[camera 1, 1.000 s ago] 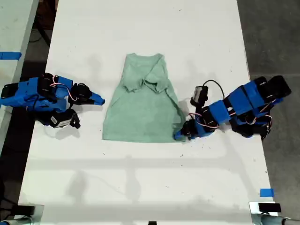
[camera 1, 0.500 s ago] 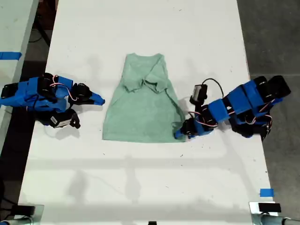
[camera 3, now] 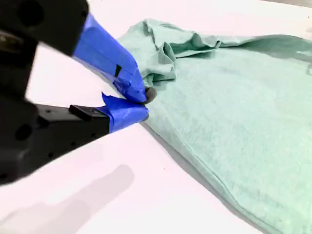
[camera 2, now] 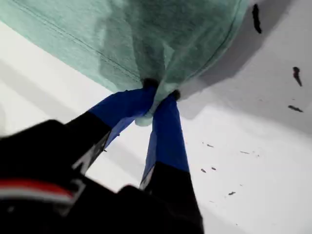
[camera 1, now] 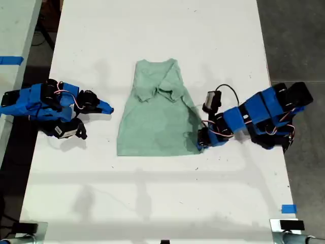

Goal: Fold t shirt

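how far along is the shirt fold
Early. Both sleeves of the t shirt already lie folded inward near the collar. My first gripper is pinching the hem corner at the exterior view's right. My second gripper is shut beside the shirt, holding nothing. The lengthwise fold remains.

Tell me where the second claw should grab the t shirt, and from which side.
Best guess: the free hem corner of the t shirt, approached from the exterior view's left. My second claw sits there shut and empty; my first claw pinches the opposite corner.
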Tool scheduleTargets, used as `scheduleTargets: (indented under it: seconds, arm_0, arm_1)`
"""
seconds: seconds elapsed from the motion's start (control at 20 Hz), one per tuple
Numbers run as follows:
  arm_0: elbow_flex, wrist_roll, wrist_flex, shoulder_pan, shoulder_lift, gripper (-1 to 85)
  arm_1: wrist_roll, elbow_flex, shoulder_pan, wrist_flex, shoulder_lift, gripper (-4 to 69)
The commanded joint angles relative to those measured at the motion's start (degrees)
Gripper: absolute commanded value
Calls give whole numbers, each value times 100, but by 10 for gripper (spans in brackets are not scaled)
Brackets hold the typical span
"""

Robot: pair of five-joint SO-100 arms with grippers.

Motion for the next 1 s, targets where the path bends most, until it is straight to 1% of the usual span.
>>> scheduleTargets:
  seconds: [0.0,0.1,0.2,0.3,0.5,0.6,0.7,0.75,0.95]
  arm_0:
    - [132,35,-44,53,26,2]
    - [132,35,-44,44,26,3]
    - [132,35,-44,35,26,4]
    - [132,35,-44,35,26,4]
    - [132,35,-44,26,26,4]
    - [132,35,-44,26,26,4]
    - [132,35,-44,26,26,4]
    - [132,35,-44,26,26,4]
    - [132,35,-44,53,26,4]
  arm_1:
    - [-9,-1028,44,1222,-44,8]
    - [-18,-1854,26,2215,-114,8]
    - [-185,-2716,35,3015,-255,7]
    - [-606,-3393,97,3278,-369,7]
    - [-1679,-4878,237,3366,-1037,7]
    - [-2215,-5651,264,3252,-1564,7]
    - [-2698,-6311,290,3006,-2092,7]
    - [-2892,-6434,308,2786,-2294,7]
    - [-3199,-6363,299,1898,-2944,7]
